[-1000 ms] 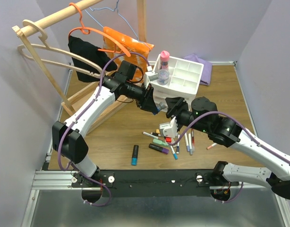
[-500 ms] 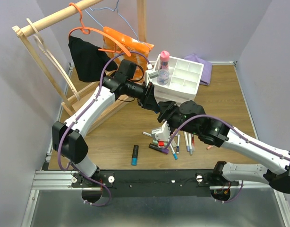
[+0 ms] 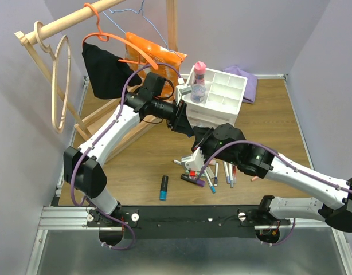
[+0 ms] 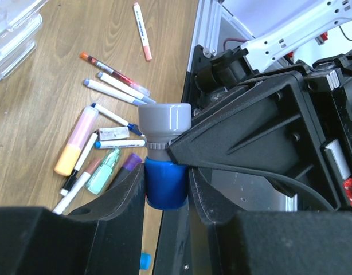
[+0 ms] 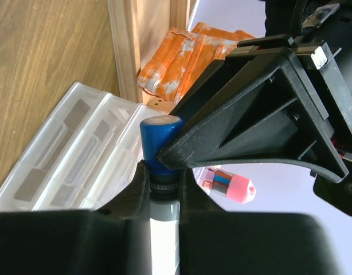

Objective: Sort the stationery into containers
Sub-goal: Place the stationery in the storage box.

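Blue-capped white plastic marker (image 4: 164, 150) — seemingly mid-handover, left claw (image 4: 164, 179) and right claw (image 5: 163, 184) both clamped on it; next, one must release.

1. Marker (image 4: 163, 186): blue end, grey collar, white barrel.
2. Organiser (image 3: 225, 94): white; the bottle (image 3: 199, 69) standing in it has a pink cap.
3. Far bag (image 3: 156, 54): orange. Far-right cloth (image 3: 251, 86): purple.
4. Table (image 3: 136, 166): brown wood grain.
5. Near highlighter (image 3: 163, 187): blue. Pastel highlighter (image 4: 77, 141): pink fading to orange. Slim highlighter (image 4: 103, 171): mint green.
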